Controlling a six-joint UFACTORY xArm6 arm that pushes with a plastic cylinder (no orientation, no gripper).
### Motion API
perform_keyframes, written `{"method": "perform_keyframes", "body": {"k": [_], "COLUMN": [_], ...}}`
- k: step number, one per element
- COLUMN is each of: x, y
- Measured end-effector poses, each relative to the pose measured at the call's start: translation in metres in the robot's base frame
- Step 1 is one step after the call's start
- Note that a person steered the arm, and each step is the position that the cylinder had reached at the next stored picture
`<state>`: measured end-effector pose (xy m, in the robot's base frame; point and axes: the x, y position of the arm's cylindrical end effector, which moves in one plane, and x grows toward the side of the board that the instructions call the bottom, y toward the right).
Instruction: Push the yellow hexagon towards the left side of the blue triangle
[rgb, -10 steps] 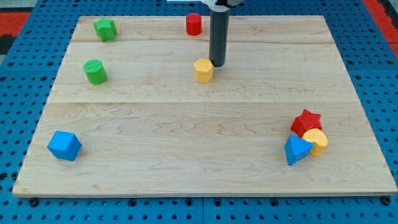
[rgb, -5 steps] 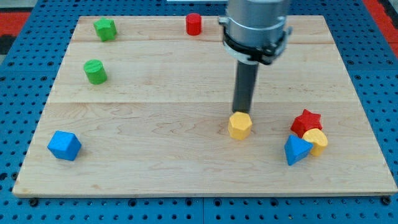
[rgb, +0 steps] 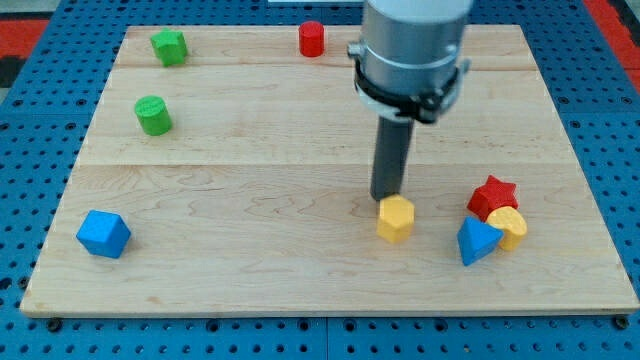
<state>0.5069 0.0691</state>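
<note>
A: Far left of the frame?
B: Blue block (rgb: 103, 233) at lower left of the wooden surface (rgb: 250, 250); green cylinder (rgb: 153, 115) higher up at mid left; second green block (rgb: 169, 46), shape unclear, at upper left.

A: Top centre?
B: Red cylinder (rgb: 312, 38), near the surface's far edge.

A: Centre right?
B: Yellow hexagon (rgb: 396, 218), lower centre-right, well apart from the blue triangle (rgb: 477, 240) and to its left. My tip (rgb: 386, 197) just above the hexagon in the frame, at its upper-left edge, seemingly touching.

A: End effector state?
B: No jaws to report, just a plain dark rod under a grey collar; nothing grasped.

A: Lower right?
B: Tight cluster: blue triangle, red star (rgb: 492, 195) above, yellow block (rgb: 509, 226) touching the triangle's right.
</note>
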Motion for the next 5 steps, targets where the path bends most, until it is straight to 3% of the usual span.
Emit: {"method": "perform_keyframes", "body": {"k": [2,4,5], "x": [0.052,0.056,0.06], "y": [-0.068,0.067,0.001]}}
